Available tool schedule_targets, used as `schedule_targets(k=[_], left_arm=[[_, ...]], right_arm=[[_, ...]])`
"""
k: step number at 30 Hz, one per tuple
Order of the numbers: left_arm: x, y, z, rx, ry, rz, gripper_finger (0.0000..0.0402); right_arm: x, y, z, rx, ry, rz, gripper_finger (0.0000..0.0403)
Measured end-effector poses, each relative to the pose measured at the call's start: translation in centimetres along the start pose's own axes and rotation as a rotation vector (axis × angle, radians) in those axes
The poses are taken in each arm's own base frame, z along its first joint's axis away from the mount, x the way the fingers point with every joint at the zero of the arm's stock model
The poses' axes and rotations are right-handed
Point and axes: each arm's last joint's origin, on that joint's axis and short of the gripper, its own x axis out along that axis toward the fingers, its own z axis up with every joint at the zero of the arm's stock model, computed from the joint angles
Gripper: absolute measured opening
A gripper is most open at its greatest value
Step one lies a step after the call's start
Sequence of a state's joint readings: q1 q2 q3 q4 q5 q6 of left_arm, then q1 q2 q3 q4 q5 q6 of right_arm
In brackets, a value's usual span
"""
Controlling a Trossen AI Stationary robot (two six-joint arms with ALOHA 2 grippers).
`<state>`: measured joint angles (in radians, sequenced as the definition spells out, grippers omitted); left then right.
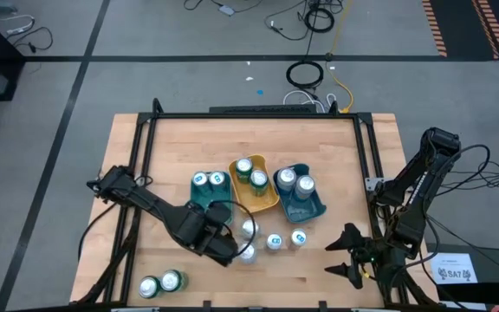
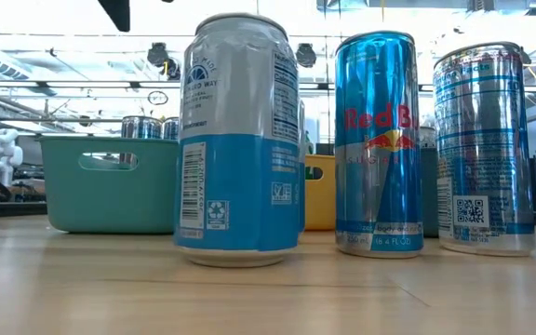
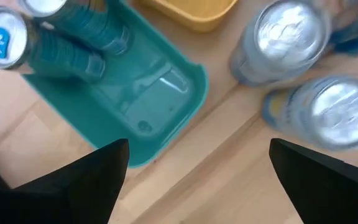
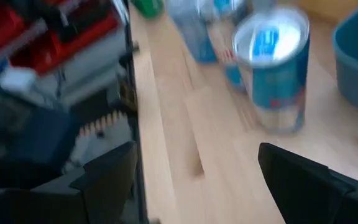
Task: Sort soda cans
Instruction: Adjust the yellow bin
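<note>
The left pincer (image 3: 197,180) gapes wide and empty above two loose soda cans (image 3: 319,81) beside the teal tray (image 3: 135,106); the right pincer (image 1: 346,256) waits open.

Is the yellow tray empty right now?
No, the high view shows two soda cans standing inside the yellow tray.
</note>
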<state>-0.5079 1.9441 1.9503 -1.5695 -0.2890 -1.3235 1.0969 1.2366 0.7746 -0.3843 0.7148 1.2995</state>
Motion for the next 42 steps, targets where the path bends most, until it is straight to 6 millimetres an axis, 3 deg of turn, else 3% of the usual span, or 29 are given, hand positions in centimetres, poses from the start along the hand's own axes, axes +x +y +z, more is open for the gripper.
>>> schedule_targets(k=[12,20,27,33,38,42], left_arm=[[2.4,0.7,-3.0,0.016,-0.035,0.124,0.0396],[1.5,6.8,-5.2,-0.089,-0.071,0.056,0.0396],[4.3,12.6,-7.1,-0.083,-0.038,-0.101,0.0396],[5.8,16.7,-8.1,-0.021,-0.007,-0.162,0.0396],[5.7,20.2,-8.3,0.033,-0.048,-0.184,0.0396],[5.4,22.9,-8.1,0.039,-0.102,-0.187,0.0396]], right_arm=[[0.9,-0.3,1.8,-0.018,-0.218,-0.076,0.0327],[2.1,-1.5,4.7,0.068,-0.302,-0.158,0.0327],[1.7,-3.2,9.2,0.18,-0.345,-0.162,0.0314],[1.2,-4.1,15.1,0.149,-0.345,-0.163,0.0235],[0.7,-4.9,20.0,0.097,-0.322,-0.247,0.0123],[1.2,-6.0,24.0,0.103,-0.207,-0.331,0.0022]])
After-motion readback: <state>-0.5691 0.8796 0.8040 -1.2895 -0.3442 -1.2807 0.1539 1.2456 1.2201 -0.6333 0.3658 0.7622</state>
